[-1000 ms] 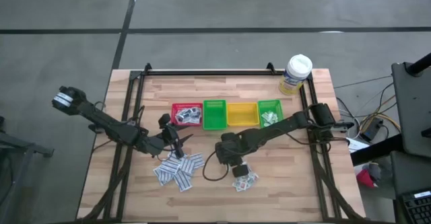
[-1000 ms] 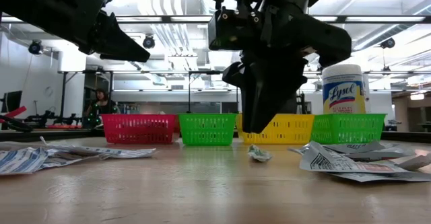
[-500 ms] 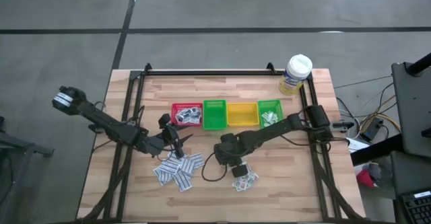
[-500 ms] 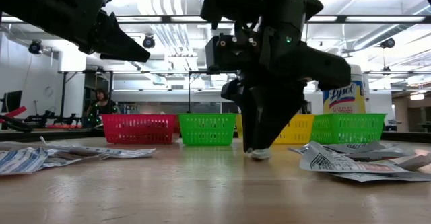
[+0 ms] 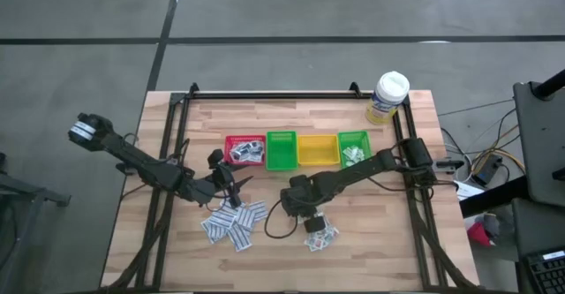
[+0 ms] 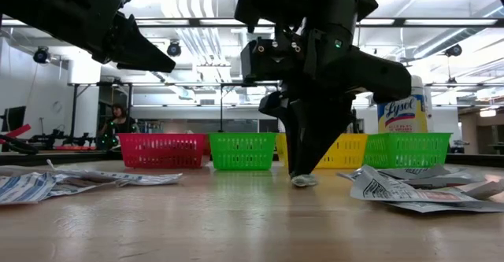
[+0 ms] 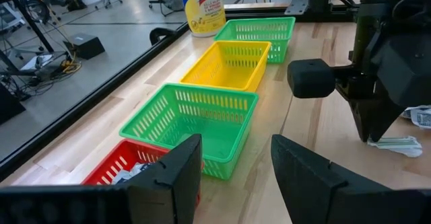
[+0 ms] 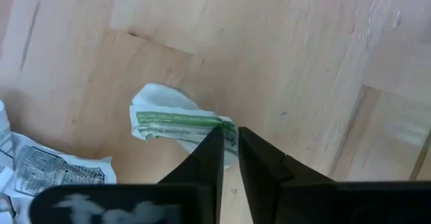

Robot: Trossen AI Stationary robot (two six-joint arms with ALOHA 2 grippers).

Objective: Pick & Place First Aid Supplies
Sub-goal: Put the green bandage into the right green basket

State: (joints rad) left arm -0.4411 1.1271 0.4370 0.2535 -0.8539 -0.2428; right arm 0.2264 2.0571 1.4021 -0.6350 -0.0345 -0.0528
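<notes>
Since a second ago, the right end effector (image 8: 229, 150) has come down from just above the surface and drawn its fingers in until only a thin gap is left, with the edge of one crumpled white packet with green print (image 8: 176, 124) caught between the tips; that packet lies on the wooden surface (image 5: 371, 250) in front of the row of bins, between the two piles of supplies. In the low view the fingertips of this end effector (image 6: 303, 175) reach the packet (image 6: 303, 181) where it rests. Just beside it, toward the front right, lies a small pile of packets (image 5: 320, 235), too overlapped to count. The left end effector (image 5: 231, 183) has not moved; it hangs above the surface with its two fingers spread apart, over a larger pile of printed packets (image 5: 232, 222) with blue and grey print. Four small bins stand in one row: a red bin (image 5: 244, 150) with packets inside, a green bin (image 5: 281, 151), a yellow bin (image 5: 317, 150), and a second green bin (image 5: 353, 149) holding a few packets. One white-capped bottle (image 5: 387, 97) stands at the far right corner.
</notes>
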